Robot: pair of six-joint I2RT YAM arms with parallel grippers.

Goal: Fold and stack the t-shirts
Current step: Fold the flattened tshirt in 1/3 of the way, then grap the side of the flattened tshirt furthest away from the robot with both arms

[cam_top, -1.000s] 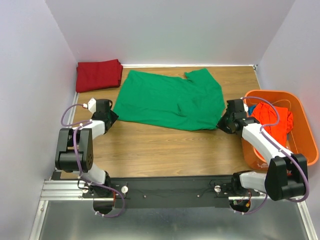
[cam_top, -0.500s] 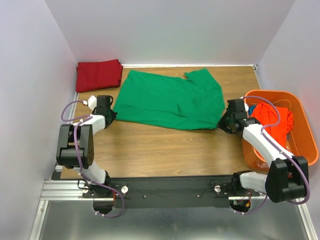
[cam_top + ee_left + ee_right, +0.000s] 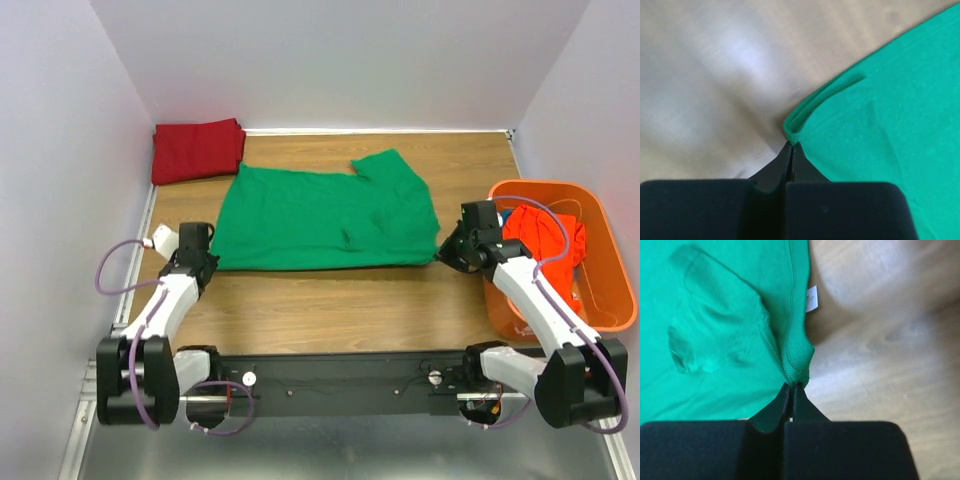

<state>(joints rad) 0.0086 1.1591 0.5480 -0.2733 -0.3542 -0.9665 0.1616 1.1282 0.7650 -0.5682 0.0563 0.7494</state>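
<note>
The bright green t-shirt (image 3: 325, 215) lies spread on the wooden table, stretched between my two grippers. My left gripper (image 3: 207, 262) is shut on its near left corner (image 3: 796, 131). My right gripper (image 3: 445, 250) is shut on its near right corner (image 3: 799, 371). The dark red t-shirt (image 3: 197, 149) lies folded at the far left corner of the table. The bright orange-red t-shirt (image 3: 548, 243) lies bunched in the orange plastic basket (image 3: 610, 268) at the right.
White walls close in the table on the left, back and right. A white label (image 3: 811, 299) shows at the green shirt's edge in the right wrist view. Bare wood (image 3: 330, 300) lies between the shirt and the arm bases.
The left gripper has pulled the green shirt toward the near edge. The left arm has swung down and left, and the shirt's near hem is now straight and taut.
</note>
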